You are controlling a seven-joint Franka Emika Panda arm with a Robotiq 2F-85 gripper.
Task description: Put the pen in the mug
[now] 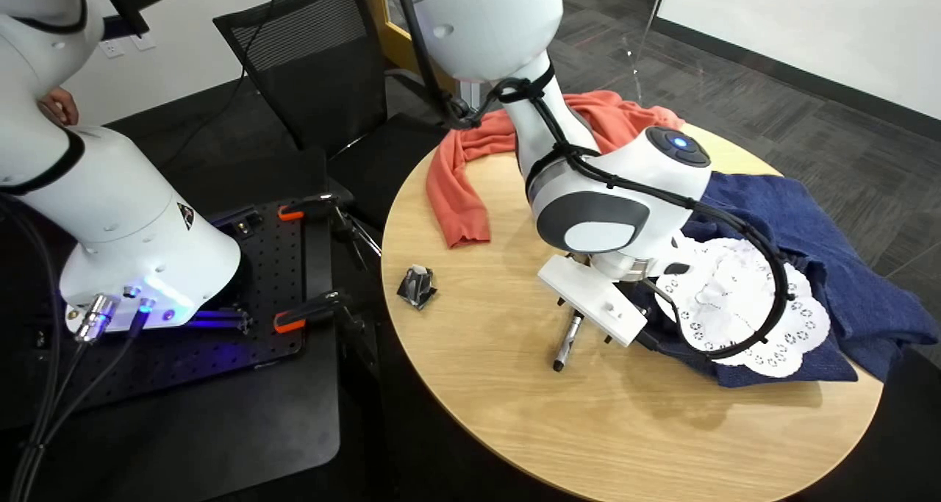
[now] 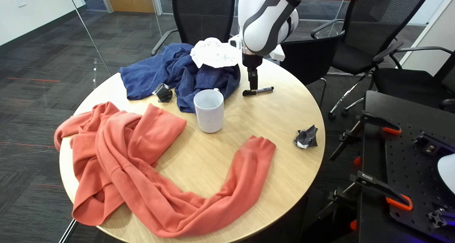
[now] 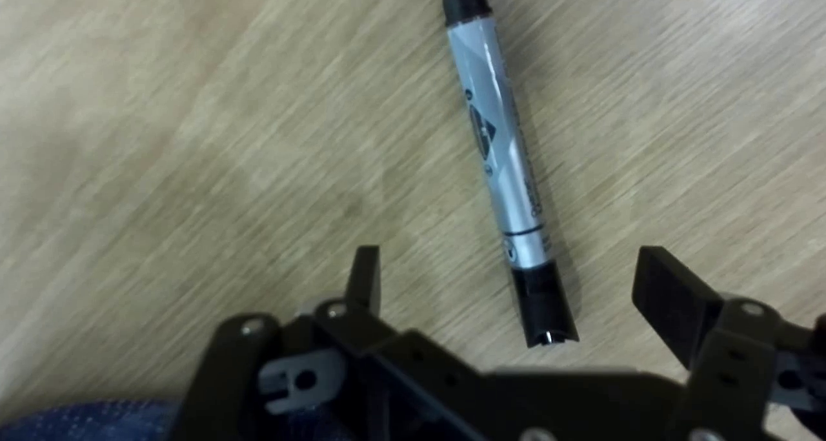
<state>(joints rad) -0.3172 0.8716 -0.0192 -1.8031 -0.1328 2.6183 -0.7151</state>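
The mug (image 2: pixel 208 113) hides most of its handle; its lettering is too faint to read in full. In an exterior view, a white plate (image 1: pixel 592 298) on the robot arm (image 1: pixel 625 160), itself cut off above, covers one end of the pen (image 1: pixel 567 342). Wrist view: the bottom edge crops the parted jaws and a blue cloth (image 3: pixel 90 421).

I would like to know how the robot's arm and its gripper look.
The arm is rounded and white, with grey sections, black straps and a black cable; a blue light glows on a dark oval panel. The gripper is black, with angular fingers and silvery screws.
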